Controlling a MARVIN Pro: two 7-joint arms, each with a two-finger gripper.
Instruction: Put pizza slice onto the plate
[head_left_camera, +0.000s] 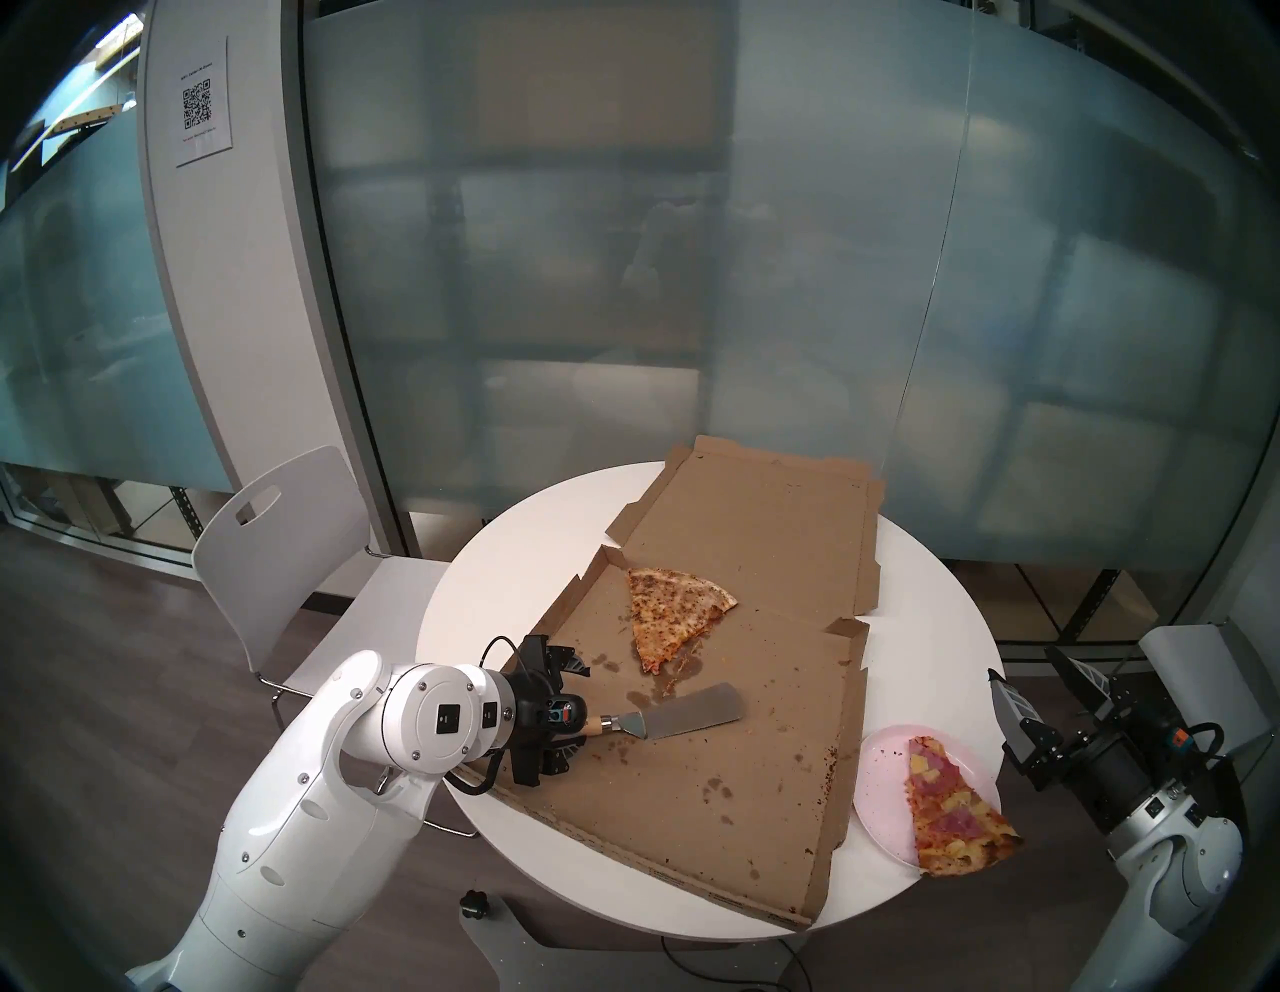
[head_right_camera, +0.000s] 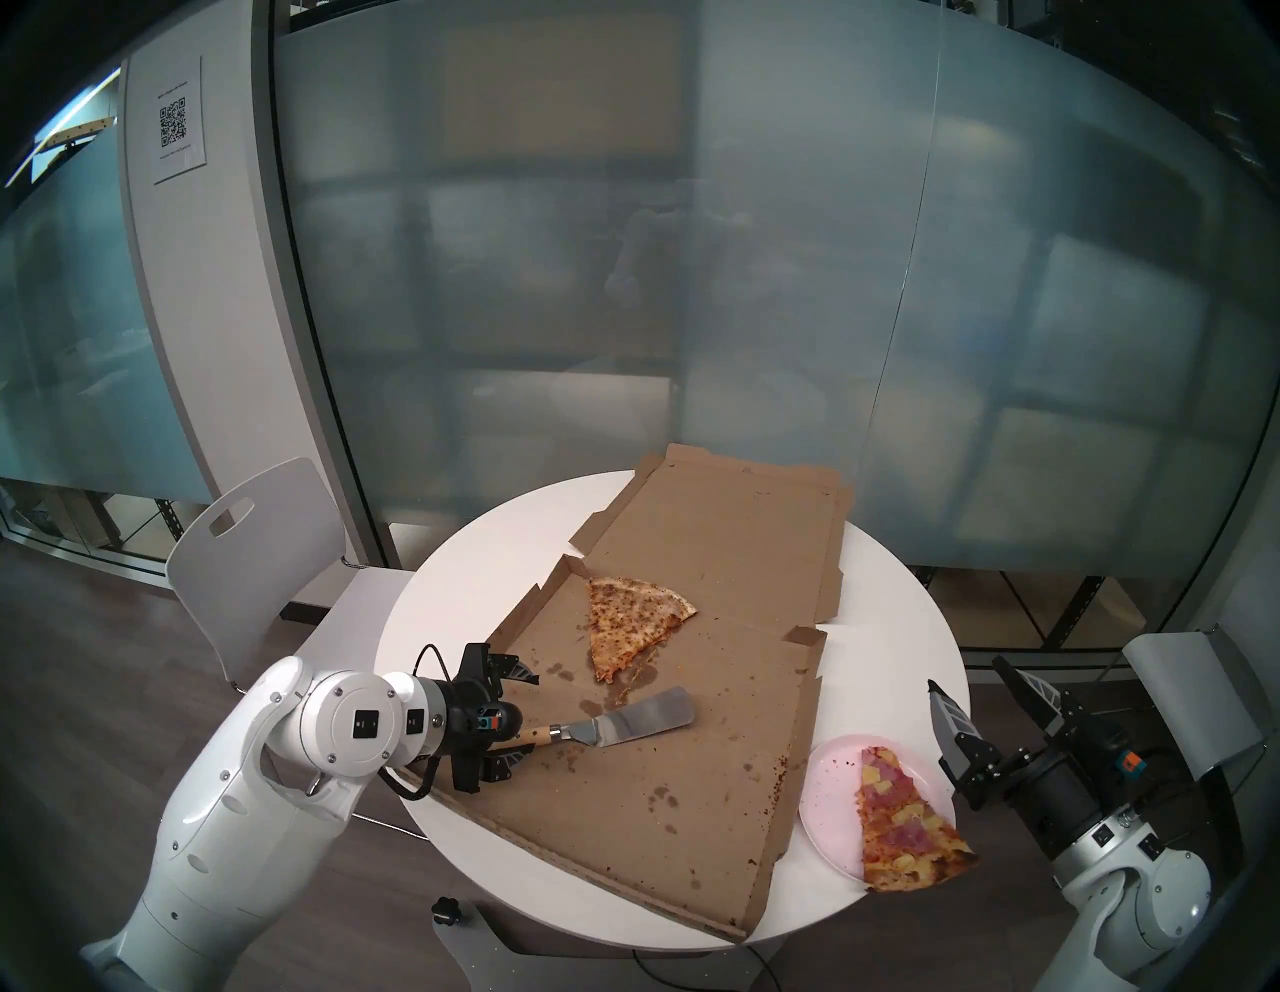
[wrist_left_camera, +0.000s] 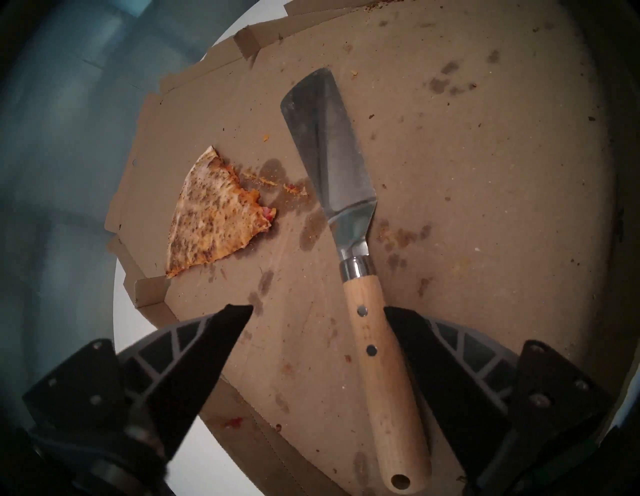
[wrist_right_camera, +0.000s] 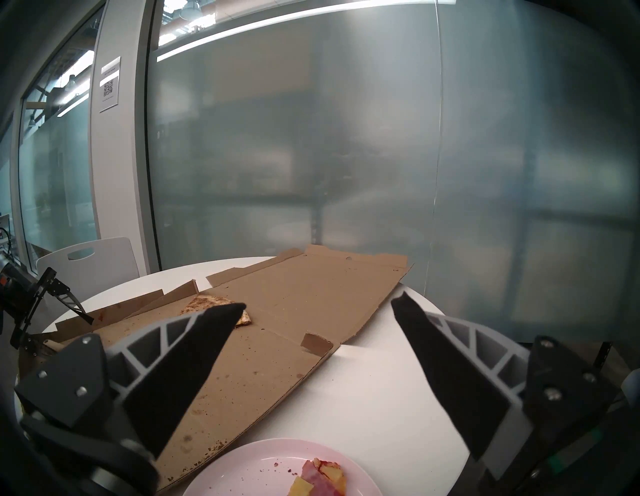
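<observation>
pizza slice (head_left_camera: 952, 807) already on the plate (head_left_camera: 883, 769), tip near the far rim, charred crust end hanging past the near rim and out over the floor. likely weak point: overhanging crust, apt to sag or tip off if the plate gets nudged. plate itself close to the table's edge, just beside the flattened pizza box (head_left_camera: 727, 693), so any shove toward the robot risks sending both over.

right gripper (head_left_camera: 1039, 700) off the table's right side, near the plate but apart from it, jaws spread wide and empty. a careless sweep inward could clip the rim or the crust.

further out, spatula (wrist_left_camera: 334, 162) flat on the box, blade bare. left gripper (wrist_left_camera: 317, 310) with jaws wide, straddling the wooden handle; one finger (wrist_left_camera: 412, 332) close against it, the other well clear, no grip. pulling back at an angle could drag the handle and skid the blade across greasy cardboard; closing again would lift a tool seemingly no longer needed.

plain cheese slice (head_left_camera: 672, 613) further back in the box, untouched and not the target; mistaking it for unfinished work would waste a pass.
</observation>
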